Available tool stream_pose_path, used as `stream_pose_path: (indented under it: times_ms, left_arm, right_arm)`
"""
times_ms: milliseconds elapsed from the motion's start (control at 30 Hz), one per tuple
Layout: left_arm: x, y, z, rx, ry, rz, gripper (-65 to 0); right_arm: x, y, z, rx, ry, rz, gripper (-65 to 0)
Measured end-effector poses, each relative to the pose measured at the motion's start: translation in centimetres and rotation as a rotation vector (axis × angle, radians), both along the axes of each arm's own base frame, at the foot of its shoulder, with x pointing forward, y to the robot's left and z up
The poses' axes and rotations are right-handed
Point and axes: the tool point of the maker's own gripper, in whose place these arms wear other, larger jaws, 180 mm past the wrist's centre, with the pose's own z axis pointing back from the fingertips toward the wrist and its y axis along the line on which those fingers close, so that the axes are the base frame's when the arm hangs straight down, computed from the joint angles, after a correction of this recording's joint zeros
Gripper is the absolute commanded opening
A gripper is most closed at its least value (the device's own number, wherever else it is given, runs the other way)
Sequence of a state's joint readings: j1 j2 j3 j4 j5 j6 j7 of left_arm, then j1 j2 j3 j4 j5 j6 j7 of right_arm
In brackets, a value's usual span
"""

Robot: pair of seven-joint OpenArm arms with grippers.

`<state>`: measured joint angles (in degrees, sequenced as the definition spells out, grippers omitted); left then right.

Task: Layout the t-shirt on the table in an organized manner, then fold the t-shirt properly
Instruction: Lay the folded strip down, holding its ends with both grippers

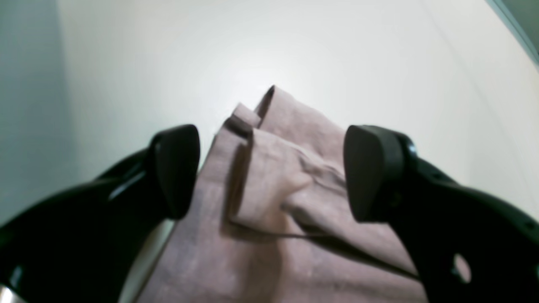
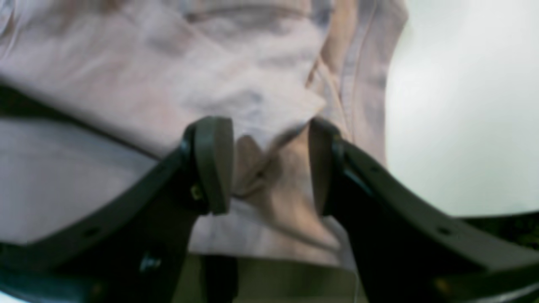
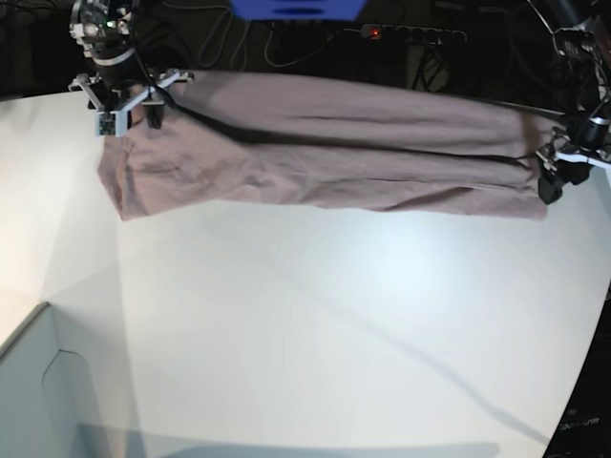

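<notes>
T-shirt folded into a long band across the far side of the table, one of my grippers at each end.

The t-shirt point(image 3: 325, 153) lies as a doubled mauve strip on the white table point(image 3: 315, 324), reaching from my right gripper point(image 3: 134, 113) at the base view's left to my left gripper point(image 3: 557, 181) at its right. In my left wrist view, my left gripper point(image 1: 271, 172) has its jaws spread wide, with a folded corner of the t-shirt point(image 1: 269, 185) lying below and between them; neither pad presses the cloth, so I hold nothing there. In my right wrist view, my right gripper point(image 2: 269, 166) stands partly open over a bunched fold of the t-shirt point(image 2: 177, 84); cloth sits between the pads, but the picture is too blurred to tell whether they touch it.
</notes>
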<state>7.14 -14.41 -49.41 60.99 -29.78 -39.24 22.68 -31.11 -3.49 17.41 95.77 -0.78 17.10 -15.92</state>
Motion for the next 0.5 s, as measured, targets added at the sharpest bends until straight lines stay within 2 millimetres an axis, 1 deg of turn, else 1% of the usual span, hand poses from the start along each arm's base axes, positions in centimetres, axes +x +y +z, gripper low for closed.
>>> stream_pose_path:
  times_ms: [133,200,233,300,400,500]
  left_arm:
    - [0.0,0.0,0.0,0.0,0.0,0.0,-13.7]
    - [0.0,0.0,0.0,0.0,-0.001,0.0,-13.7]
    - [0.0,0.0,0.0,0.0,0.0,0.0,-13.7]
    - [0.0,0.0,0.0,0.0,0.0,0.0,-13.7]
    - [0.0,0.0,0.0,0.0,0.0,0.0,-13.7]
    - [0.0,0.0,0.0,0.0,-0.001,0.0,-13.7]
  right_arm:
    - [0.3,0.1,-0.2,0.003,0.004,0.0,-36.0]
    - [0.7,0.3,-0.3,0.01,0.0,0.002,-38.1]
    - [1.0,0.3,-0.3,0.01,-0.005,0.005,-41.0]
    - [1.0,0.1,-0.6,0.01,-0.001,0.005,-49.4]
    - [1.0,0.0,-0.8,0.011,0.009,0.0,-65.0]
    - [1.3,-0.1,-0.4,0.006,-0.006,0.001,-65.0]
